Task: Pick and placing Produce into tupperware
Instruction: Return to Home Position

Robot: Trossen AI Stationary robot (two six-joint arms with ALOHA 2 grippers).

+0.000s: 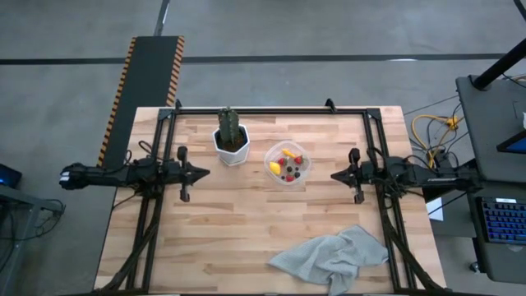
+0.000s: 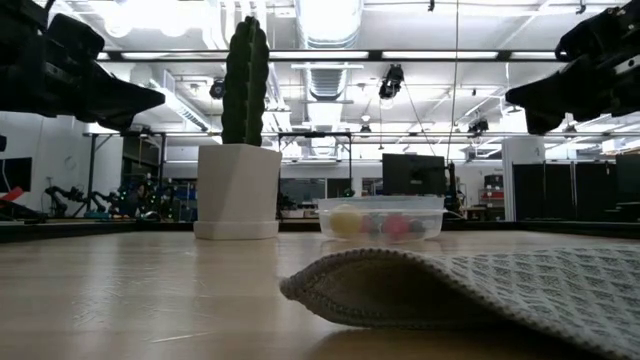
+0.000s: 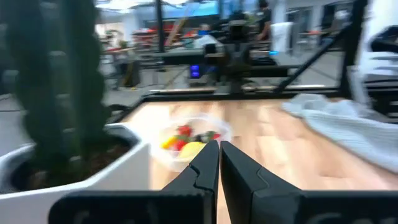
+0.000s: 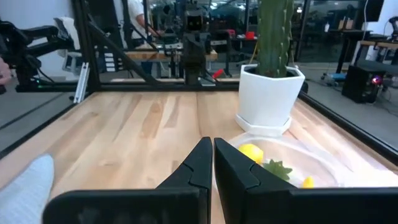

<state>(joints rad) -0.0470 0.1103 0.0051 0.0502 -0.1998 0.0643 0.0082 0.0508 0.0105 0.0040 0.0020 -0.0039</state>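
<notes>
The clear round-cornered tupperware (image 1: pixel 288 164) stands on the table's middle, right of the white hexagonal cactus pot (image 1: pixel 232 146). Inside it lie the toy produce (image 1: pixel 288 164): yellow, red and dark pieces, also seen in the low view (image 2: pixel 381 224) and the left wrist view (image 3: pixel 188 140). My left gripper (image 1: pixel 205 173) hovers shut above the table's left side, pointing right toward the pot. My right gripper (image 1: pixel 334 175) hovers shut on the right side, pointing left at the tupperware (image 4: pixel 292 165). Both hold nothing.
A grey waffle-weave cloth (image 1: pixel 333 257) lies crumpled near the table's near right edge, filling the low view's foreground (image 2: pixel 470 285). The cactus (image 2: pixel 245 70) rises tall from the pot. Black frame rails run along the table's left, right and far sides.
</notes>
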